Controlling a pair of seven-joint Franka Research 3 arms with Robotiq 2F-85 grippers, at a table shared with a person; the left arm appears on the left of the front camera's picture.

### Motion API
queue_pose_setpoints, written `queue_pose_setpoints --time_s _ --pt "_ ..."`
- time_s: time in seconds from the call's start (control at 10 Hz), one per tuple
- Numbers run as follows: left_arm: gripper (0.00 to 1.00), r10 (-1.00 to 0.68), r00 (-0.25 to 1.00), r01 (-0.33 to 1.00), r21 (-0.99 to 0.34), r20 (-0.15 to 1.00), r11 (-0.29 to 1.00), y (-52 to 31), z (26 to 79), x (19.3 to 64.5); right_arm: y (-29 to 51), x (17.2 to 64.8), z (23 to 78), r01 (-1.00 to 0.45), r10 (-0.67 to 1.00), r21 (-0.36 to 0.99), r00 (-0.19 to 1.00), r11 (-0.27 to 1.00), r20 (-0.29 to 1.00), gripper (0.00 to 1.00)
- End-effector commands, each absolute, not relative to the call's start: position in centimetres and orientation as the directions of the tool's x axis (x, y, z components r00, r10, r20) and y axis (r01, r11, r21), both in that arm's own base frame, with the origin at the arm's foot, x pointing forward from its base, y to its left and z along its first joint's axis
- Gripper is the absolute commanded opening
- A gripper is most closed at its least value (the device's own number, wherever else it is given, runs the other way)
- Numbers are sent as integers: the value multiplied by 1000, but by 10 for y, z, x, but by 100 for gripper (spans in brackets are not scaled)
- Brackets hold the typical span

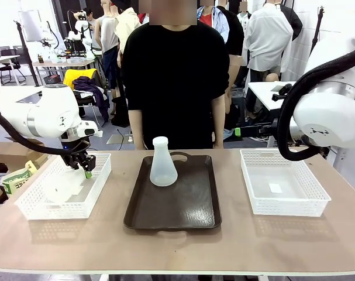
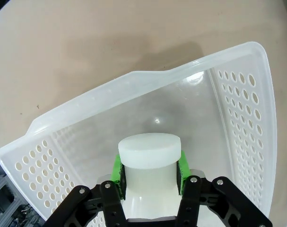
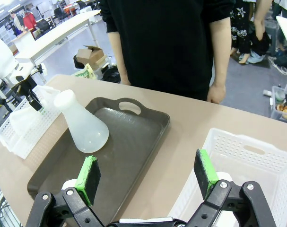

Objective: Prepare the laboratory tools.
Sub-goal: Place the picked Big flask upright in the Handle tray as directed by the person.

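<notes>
The left claw (image 2: 150, 177) is pinched on the neck of a translucent whitish conical flask (image 2: 150, 156), which is held inside the white perforated plastic basket (image 1: 31, 208) at the left of the tan counter (image 1: 177, 246). A second translucent conical flask (image 1: 162, 164) is stood upright on the dark brown rectangular tray (image 1: 183, 213) at the counter's centre. The right claw (image 3: 148, 177) is spread wide and empty above the gap between the tray and the right white basket (image 1: 312, 193)

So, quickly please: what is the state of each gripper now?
Left gripper: closed on the neck of a flask in the left basket.
Right gripper: open, holding nothing.
</notes>
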State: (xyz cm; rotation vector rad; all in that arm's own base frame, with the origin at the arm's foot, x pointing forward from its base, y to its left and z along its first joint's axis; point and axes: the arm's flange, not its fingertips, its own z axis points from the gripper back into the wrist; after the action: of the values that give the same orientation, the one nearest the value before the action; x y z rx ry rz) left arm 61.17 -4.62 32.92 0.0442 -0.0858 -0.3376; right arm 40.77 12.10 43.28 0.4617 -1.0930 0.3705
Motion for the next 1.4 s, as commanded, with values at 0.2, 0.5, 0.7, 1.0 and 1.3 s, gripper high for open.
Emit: queue_pose_setpoints --time_s 0.2,0.5,0.7,1.0,1.3 --pt "0 -336 939 332 59 80 942 -46 330 612 120 411 438 -500 68 177 432 848 899 100" --pt "0 -336 939 332 59 80 942 -46 330 612 120 411 438 -500 68 177 432 848 899 100" --pt "0 -336 939 332 59 80 942 -46 330 612 120 411 438 -500 68 177 432 848 899 100" --pt "0 -357 931 356 32 79 934 -67 356 586 120 411 438 -500 68 177 432 848 899 100" --pt "0 -326 929 327 23 177 945 -76 408 561 120 411 438 -500 68 177 432 848 899 100"
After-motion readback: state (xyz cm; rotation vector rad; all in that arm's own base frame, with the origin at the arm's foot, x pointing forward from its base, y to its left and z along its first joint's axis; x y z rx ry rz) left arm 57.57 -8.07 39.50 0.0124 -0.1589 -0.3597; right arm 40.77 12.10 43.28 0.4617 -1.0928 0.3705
